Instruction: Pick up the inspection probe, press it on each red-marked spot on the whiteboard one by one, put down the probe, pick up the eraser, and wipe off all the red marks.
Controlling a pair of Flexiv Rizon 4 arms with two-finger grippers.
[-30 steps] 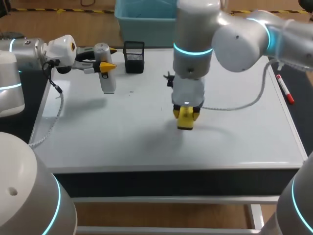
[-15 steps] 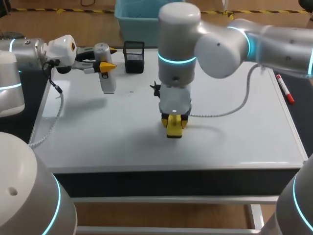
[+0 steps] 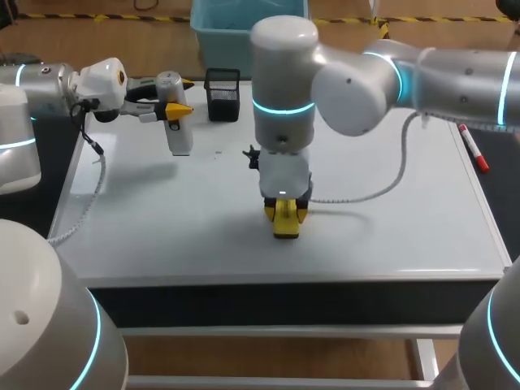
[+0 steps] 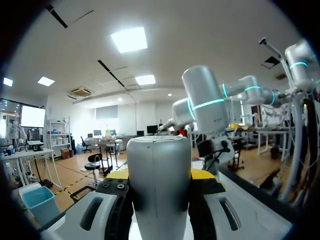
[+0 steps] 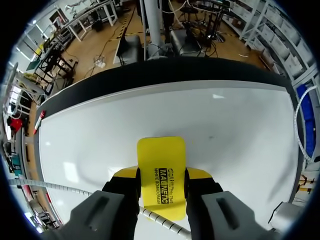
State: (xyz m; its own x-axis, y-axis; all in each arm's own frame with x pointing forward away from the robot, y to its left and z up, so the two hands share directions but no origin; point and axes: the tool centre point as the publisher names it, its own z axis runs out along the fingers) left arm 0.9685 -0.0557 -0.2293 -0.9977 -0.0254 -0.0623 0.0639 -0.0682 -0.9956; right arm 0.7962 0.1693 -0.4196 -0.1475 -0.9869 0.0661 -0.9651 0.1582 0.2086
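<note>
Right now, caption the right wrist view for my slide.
Right gripper holds the yellow eraser over the whiteboard; no red marks visible.
</note>
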